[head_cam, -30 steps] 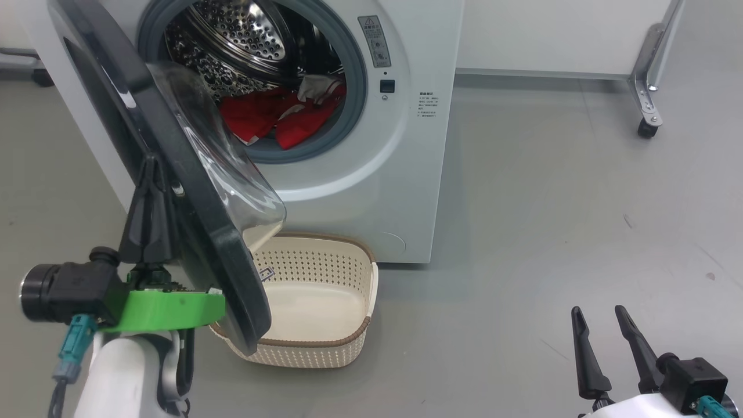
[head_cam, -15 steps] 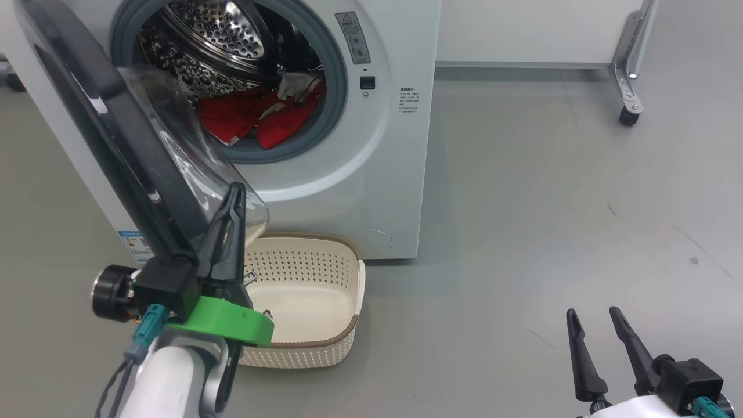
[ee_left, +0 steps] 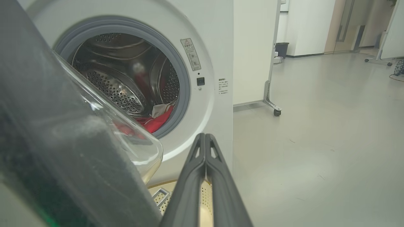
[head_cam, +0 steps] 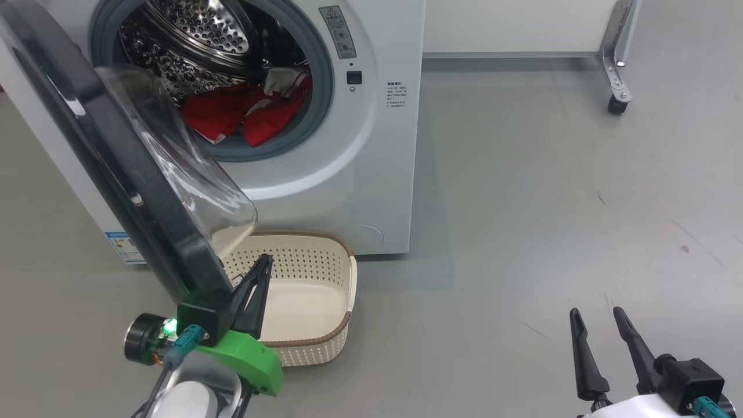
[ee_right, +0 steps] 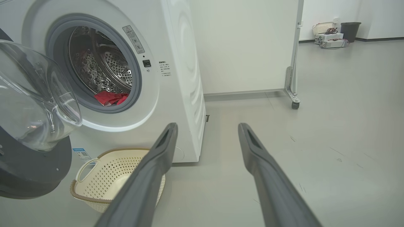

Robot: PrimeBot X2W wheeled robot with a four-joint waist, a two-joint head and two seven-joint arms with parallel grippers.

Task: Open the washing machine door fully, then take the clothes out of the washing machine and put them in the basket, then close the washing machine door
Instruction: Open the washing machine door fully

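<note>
The white washing machine [head_cam: 371,151] stands at the upper left with its steel drum exposed. The washing machine door [head_cam: 116,174] hangs partway open toward me, black rim edge-on, its glass bowl over the basket. Red clothes [head_cam: 238,113] with white trim lie at the drum's front lip, also seen as clothes [ee_right: 110,97]. The cream basket [head_cam: 342,325] sits on the floor in front of the machine. My left gripper [head_cam: 265,259] is shut with nothing in it, just under the door's lower rim, above the basket's near-left corner; its fingers [ee_left: 205,148] are pressed together. My right gripper [head_cam: 596,313] is open at the lower right, with nothing between its fingers.
A white panel on a metal frame with a caster [head_cam: 615,104] stands behind and to the right of the machine. Grey floor [head_cam: 551,203] stretches to the right. A dark bin [ee_right: 349,31] and boxes sit far off by the back wall.
My left gripper has come from behind the door's outer face, round its lower rim, down to the basket side. The head camera has shifted. The door and the right gripper look unmoved.
</note>
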